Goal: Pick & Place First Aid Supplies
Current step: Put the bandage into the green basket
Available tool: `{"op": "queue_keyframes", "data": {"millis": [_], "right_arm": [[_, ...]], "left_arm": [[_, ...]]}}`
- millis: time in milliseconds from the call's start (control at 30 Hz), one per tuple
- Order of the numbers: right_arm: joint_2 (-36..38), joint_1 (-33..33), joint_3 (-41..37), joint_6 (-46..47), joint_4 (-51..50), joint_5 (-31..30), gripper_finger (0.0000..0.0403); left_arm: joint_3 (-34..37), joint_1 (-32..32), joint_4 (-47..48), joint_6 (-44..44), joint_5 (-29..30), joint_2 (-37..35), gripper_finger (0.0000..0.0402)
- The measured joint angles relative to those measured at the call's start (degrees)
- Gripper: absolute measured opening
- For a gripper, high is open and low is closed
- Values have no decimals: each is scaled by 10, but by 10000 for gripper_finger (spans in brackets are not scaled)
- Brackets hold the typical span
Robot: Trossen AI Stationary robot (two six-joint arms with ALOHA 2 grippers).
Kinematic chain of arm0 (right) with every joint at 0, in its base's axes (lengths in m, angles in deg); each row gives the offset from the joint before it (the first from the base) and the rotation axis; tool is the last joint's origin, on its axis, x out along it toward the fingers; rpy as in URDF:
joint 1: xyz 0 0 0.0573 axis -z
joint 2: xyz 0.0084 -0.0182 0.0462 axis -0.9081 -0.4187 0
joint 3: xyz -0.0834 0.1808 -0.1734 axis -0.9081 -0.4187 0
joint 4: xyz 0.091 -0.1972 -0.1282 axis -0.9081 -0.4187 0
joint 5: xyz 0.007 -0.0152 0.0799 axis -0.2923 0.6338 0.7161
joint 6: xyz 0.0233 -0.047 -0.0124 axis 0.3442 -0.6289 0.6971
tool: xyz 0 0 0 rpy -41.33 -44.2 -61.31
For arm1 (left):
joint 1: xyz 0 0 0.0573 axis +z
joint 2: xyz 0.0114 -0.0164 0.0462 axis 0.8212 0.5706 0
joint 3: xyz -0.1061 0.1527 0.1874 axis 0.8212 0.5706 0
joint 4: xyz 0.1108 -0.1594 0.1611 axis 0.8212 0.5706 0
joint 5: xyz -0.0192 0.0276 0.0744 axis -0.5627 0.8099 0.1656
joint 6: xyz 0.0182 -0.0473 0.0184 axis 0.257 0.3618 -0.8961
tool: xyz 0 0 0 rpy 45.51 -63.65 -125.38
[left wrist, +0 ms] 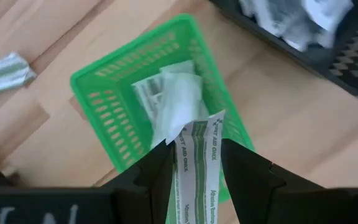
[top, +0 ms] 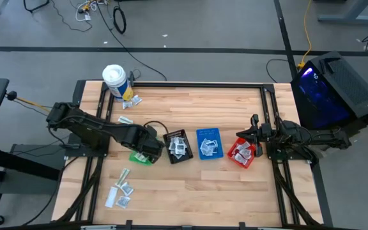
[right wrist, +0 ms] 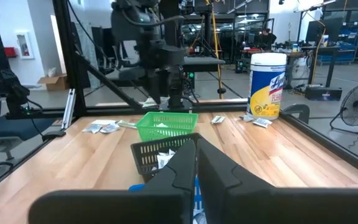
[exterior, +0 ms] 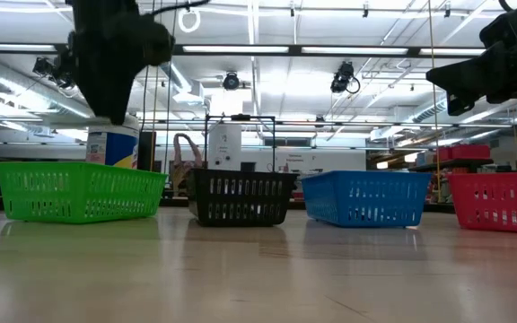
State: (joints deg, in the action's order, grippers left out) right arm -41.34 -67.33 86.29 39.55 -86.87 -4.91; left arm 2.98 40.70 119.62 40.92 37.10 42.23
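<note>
1. Lying at the near left of the wooden surface [top: 190, 191] is a small cluster of loose packets [top: 120, 190], well apart from the bins.
2. At the far left stands a white tub [top: 114, 80] with a few more sachets [top: 131, 102] just beside it.
3. The left claw [left wrist: 193, 163] hangs directly above the green bin [left wrist: 104, 106], its fingers clamped on a long strip packet [left wrist: 196, 155] printed in green; the strip points down toward the bin, which already holds white packets [left wrist: 169, 96].
4. Next along the row sits the black bin [top: 177, 147], filled with silvery sachets.
5. The blue bin [top: 209, 143] follows, also holding pale packets.
6. The red bin [top: 243, 153] ends the row, with white sachets inside.
7. The right claw [right wrist: 196, 163] waits at the right edge of the surface, just beside the red bin, its fingers pressed together with nothing between them.
8. Seen from surface height, the four bins stand in a line, green, black, blue, red, each apart from its neighbour.
</note>
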Motion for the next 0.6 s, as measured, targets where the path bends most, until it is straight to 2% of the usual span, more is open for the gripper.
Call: {"op": "queue_keyframes", "data": {"millis": [233,600], "right_arm": [[0,0,0,0,0,0,23],[0,0,0,0,0,0,23]], "left_arm": [[48,24,-16,47,-4,0,144],[77,28,-45,49,-2,1,145]]}}
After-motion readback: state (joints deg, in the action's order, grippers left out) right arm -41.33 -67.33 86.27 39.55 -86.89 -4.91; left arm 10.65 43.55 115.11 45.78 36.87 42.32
